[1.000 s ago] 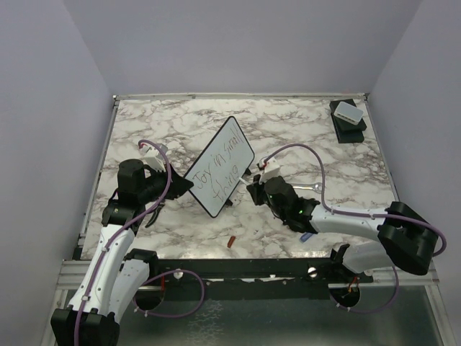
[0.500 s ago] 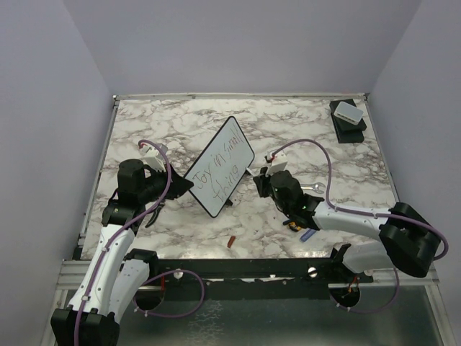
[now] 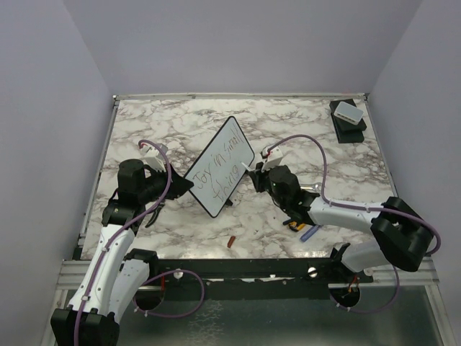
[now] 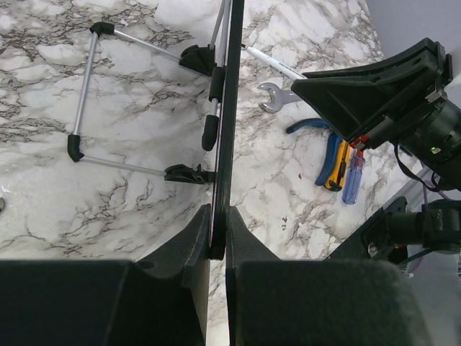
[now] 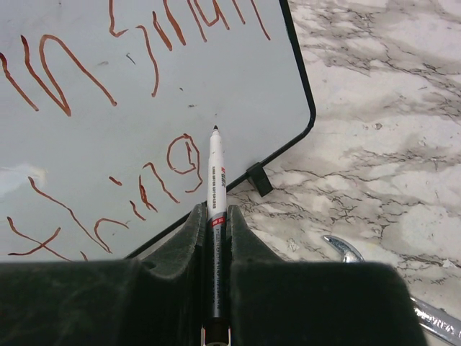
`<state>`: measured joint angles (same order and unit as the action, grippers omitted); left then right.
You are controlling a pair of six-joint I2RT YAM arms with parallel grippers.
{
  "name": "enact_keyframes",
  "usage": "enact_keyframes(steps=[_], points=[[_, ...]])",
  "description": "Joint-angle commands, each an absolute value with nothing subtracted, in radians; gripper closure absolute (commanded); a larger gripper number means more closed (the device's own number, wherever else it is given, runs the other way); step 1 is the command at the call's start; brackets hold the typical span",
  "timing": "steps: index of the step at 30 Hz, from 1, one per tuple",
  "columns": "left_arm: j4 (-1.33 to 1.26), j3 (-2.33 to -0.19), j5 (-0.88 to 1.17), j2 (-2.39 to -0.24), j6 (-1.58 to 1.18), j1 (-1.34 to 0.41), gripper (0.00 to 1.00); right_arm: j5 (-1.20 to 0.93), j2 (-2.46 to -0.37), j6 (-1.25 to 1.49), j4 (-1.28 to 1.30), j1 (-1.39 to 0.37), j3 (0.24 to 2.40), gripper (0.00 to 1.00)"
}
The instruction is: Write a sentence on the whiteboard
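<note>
Marker (image 5: 215, 169) tip sits at the whiteboard (image 3: 229, 148), just beyond the sentence (image 3: 220, 167); right gripper (image 5: 214, 220) clamps its barrel, left gripper (image 4: 218, 241) pinches the board's edge, steadying it midway across the surface (image 3: 288, 122). I'd press lightly, stroke slowly, and brace the board firmly.

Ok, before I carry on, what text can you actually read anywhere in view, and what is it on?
"Joy in small things": the sentence, handwritten in two lines on the whiteboard, "Joy in small" over "things".
Printed line on the barrel of the marker held in the right gripper: too small to read.
No other legible text shows in any view.
</note>
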<state>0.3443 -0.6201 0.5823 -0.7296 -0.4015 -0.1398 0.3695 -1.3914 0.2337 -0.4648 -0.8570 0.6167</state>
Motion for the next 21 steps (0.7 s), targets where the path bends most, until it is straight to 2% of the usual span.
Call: enact_keyframes(steps=[1, 21], points=[[0.354, -0.611, 0.575, -0.724, -0.428, -0.145, 0.99, 0.336, -1.422, 0.209, -0.510, -0.848, 0.654, 0.99], [0.354, -0.611, 0.575, -0.724, -0.429, -0.146, 1.00, 0.281, -1.464, 0.210, -0.507, -0.847, 0.665, 0.99]])
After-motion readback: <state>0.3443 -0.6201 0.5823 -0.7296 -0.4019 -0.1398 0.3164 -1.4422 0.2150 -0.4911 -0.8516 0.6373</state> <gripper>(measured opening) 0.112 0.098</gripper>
